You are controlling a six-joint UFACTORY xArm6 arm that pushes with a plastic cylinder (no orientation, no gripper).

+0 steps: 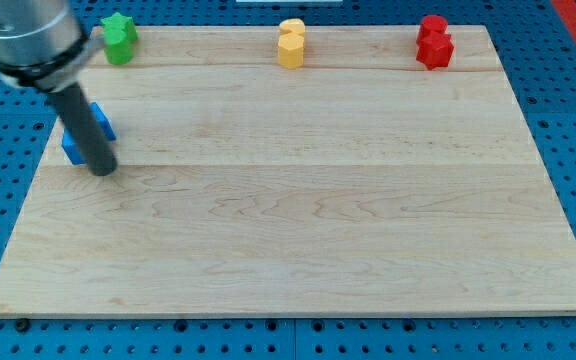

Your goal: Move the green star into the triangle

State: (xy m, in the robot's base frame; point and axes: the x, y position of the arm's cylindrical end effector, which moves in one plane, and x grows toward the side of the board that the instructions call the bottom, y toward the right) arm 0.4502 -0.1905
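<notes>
**Rod tip beside the blue block, green star far in the corner**

My tip [105, 170], the lower end of the straight dark rod, rests on the pale wooden board [298, 230] at the frame's left side, below the upper left corner. There is no hand to spread or pinch; the arm ends only in this rod, which slants down from a grey cylindrical mount at the frame's upper left. The tip sits just at the lower right of a blue block [80, 135], whose shape I cannot make out because the rod crosses in front of it; whether tip and block touch is unclear.

The green star-shaped block [119, 38] sits at the board's upper left corner, above the tip and apart from it. A yellow block [290, 43] stands at the middle of the board's upper edge, and a red block [434, 42] near the upper right corner; both look like stacked or lobed shapes. The board lies on a blue perforated table [568, 110].
</notes>
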